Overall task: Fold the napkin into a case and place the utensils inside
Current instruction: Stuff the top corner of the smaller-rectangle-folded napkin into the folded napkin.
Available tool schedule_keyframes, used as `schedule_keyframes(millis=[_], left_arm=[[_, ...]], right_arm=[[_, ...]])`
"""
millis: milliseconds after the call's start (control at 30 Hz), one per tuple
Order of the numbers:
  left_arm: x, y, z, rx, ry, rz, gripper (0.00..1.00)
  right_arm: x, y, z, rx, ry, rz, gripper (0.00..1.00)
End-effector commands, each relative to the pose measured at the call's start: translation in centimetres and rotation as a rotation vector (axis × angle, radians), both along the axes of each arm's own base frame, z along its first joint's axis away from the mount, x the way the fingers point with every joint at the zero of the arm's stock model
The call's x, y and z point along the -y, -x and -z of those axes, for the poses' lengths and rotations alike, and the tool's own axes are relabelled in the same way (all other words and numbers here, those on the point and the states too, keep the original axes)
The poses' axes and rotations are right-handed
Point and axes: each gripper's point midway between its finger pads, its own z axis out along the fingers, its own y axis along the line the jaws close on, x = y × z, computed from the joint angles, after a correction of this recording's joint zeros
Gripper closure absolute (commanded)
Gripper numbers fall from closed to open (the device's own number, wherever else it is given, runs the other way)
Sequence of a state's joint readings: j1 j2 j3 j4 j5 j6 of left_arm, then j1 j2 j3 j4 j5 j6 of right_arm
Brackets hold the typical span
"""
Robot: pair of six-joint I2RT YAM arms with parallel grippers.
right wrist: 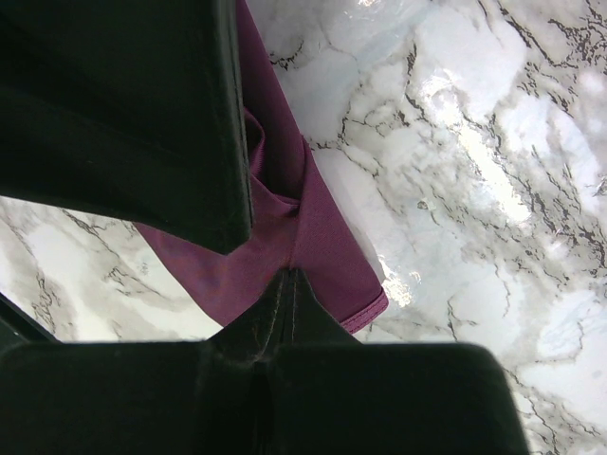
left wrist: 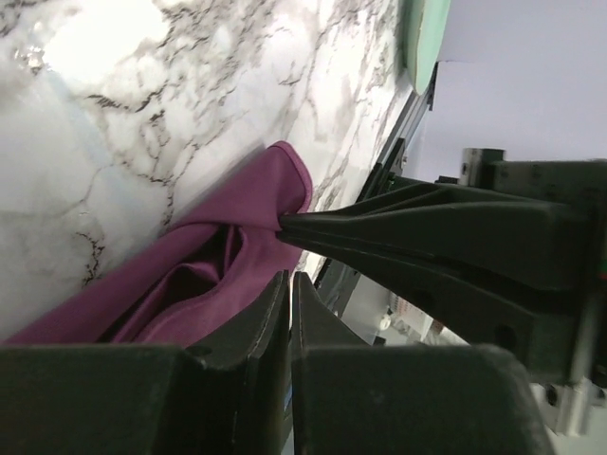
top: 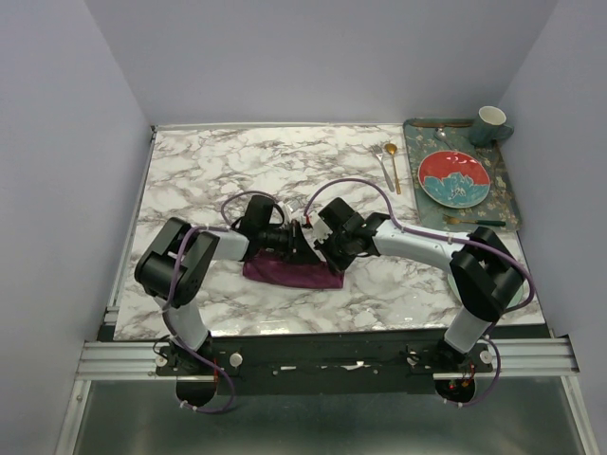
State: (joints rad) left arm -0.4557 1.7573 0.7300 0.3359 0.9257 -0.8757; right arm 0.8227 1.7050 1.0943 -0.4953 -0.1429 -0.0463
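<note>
Lavender walls [top: 313,57] close in a white marble table [top: 237,171] with grey veins, glossy under the light. Both black-and-white arms bend inward and meet over the near middle of it, hiding much of what lies beneath.

A patterned teal tray [top: 505,204] sits at the far right corner. The napkin [top: 289,273], a creased plum bundle folded over itself, lies near the front edge below the wrists.

The right gripper [right wrist: 285,277] is clamped on a raised crease of that cloth. The left gripper [left wrist: 288,280] has its fingers pressed together at the fold, though I cannot tell whether cloth is caught between them.

On the tray rest a red and teal plate [top: 455,178] and a mug [top: 491,123]. Just left of the tray, on bare marble, lie the fork [top: 381,161] and the spoon [top: 393,169], side by side and well apart from the napkin.
</note>
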Motion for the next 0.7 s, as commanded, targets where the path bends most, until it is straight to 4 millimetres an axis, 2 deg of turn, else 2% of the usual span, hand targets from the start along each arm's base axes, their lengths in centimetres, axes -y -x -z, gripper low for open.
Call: schedule_keyframes(millis=[0, 133, 267, 367, 433, 567, 667], left_arm=[[0.7, 1.0, 1.9, -0.083, -0.012, 0.012, 0.86], [1.8, 0.7, 2.5, -0.094, -0.009, 0.009, 0.86], [2.0, 0.2, 4.7, -0.15, -0.054, -0.03, 0.86], [2.3, -0.4, 5.4, -0.166, -0.055, -0.044, 0.87], [2.4, -0.8, 5.8, -0.173, -0.069, -0.063, 0.86], [1.6, -0.1, 7.8, -0.229, -0.142, -0.074, 0.86], [1.3, -0.1, 7.9, -0.199, -0.17, -0.06, 0.85]], right_arm=[[0.1, -0.3, -0.9, 0.026, -0.014, 0.007, 0.99], [0.0, -0.2, -0.9, 0.019, -0.018, 0.008, 0.99], [-0.2, 0.0, -1.0, 0.012, -0.028, -0.001, 0.99], [-0.2, 0.1, -1.1, 0.01, -0.035, -0.005, 0.99], [-0.1, 0.3, -1.2, 0.007, -0.038, -0.009, 0.99], [0.0, 0.1, -1.5, 0.022, -0.035, -0.005, 0.99], [0.3, 0.0, -1.7, 0.035, -0.027, -0.006, 0.99]])
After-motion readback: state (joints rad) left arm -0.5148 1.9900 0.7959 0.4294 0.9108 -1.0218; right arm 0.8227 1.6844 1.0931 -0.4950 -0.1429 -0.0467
